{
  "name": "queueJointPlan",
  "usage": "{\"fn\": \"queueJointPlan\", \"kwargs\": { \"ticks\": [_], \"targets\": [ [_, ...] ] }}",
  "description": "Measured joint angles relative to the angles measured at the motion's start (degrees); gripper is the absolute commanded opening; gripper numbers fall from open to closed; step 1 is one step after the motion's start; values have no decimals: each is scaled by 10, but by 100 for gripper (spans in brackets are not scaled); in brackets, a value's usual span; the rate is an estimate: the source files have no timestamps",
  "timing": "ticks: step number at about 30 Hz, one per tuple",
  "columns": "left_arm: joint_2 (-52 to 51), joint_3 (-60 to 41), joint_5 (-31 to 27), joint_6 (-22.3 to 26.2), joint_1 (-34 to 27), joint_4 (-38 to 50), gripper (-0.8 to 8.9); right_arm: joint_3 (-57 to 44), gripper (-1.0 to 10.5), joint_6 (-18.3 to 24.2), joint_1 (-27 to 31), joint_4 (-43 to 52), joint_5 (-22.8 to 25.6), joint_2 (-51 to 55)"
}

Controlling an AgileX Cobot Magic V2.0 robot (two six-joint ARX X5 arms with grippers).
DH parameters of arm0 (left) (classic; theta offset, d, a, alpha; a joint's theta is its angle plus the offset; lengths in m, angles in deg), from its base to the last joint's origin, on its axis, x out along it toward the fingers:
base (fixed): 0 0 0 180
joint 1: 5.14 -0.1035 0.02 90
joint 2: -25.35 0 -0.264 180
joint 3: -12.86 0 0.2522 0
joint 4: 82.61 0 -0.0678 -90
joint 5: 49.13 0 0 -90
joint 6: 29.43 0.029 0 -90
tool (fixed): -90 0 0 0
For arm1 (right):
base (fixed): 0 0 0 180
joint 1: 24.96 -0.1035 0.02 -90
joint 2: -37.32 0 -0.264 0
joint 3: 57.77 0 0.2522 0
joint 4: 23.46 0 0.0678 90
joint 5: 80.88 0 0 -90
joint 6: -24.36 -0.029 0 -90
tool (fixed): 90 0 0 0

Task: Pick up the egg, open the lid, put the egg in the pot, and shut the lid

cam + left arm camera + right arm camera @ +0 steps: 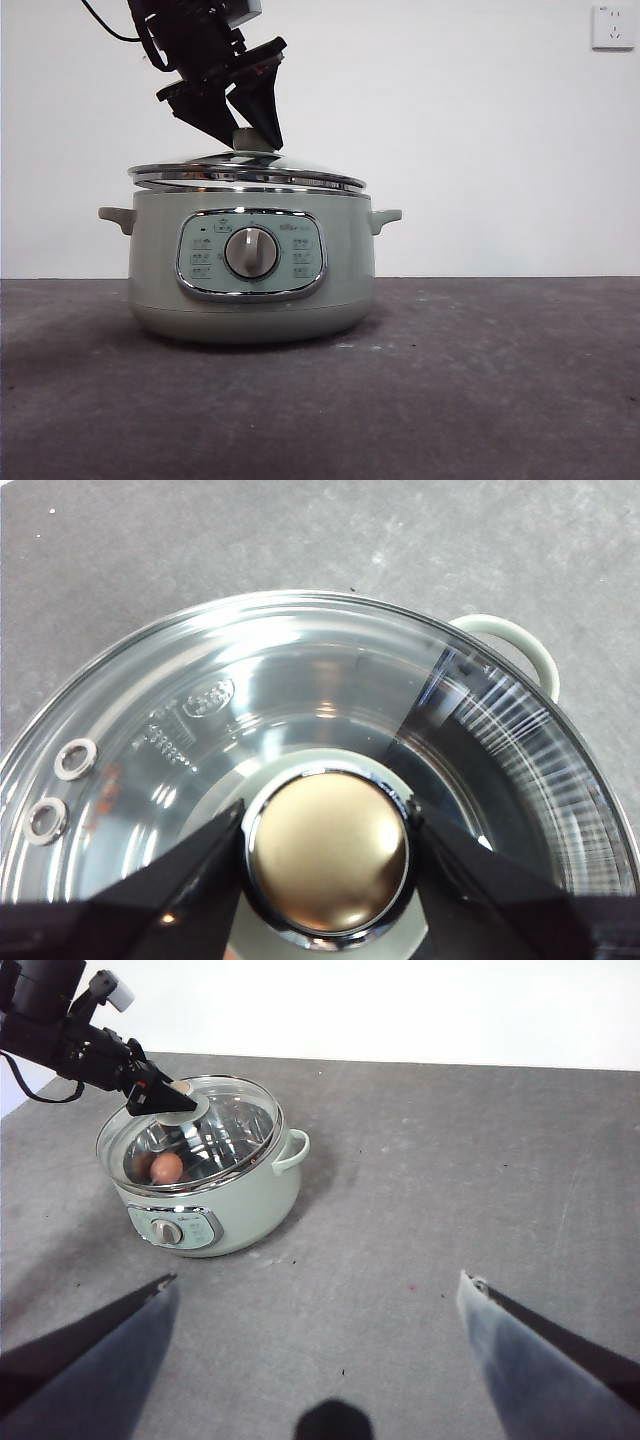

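The pale green pot (250, 300) stands on the dark table with its dial facing the front view. The glass lid (245, 172) is just above its rim, slightly tilted. My left gripper (256, 136) reaches down from above, and its jaws press both sides of the lid's knob (327, 850). The lid fills the left wrist view (300, 690). In the right wrist view the egg (167, 1167) lies inside the pot (240, 1215), seen through the glass. My right gripper (320, 1290) is open and empty, high above the table and well away from the pot.
A white wall stands behind the table, with a socket (612, 27) at the upper right. The grey tabletop (450, 1180) stretches beside the pot. One of the pot's side handles (520, 645) shows beyond the lid.
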Motion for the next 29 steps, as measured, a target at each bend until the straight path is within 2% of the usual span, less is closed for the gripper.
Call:
{"fn": "queueJointPlan", "kwargs": {
  "ticks": [24, 26, 29],
  "targets": [
    [18, 5, 6, -3, 3, -10, 6, 0, 472, 0, 0, 0, 0, 0],
    [19, 6, 6, -3, 3, -11, 62, 0, 472, 0, 0, 0, 0, 0],
    [19, 6, 6, -3, 3, -11, 277, 0, 472, 0, 0, 0, 0, 0]
  ]
}}
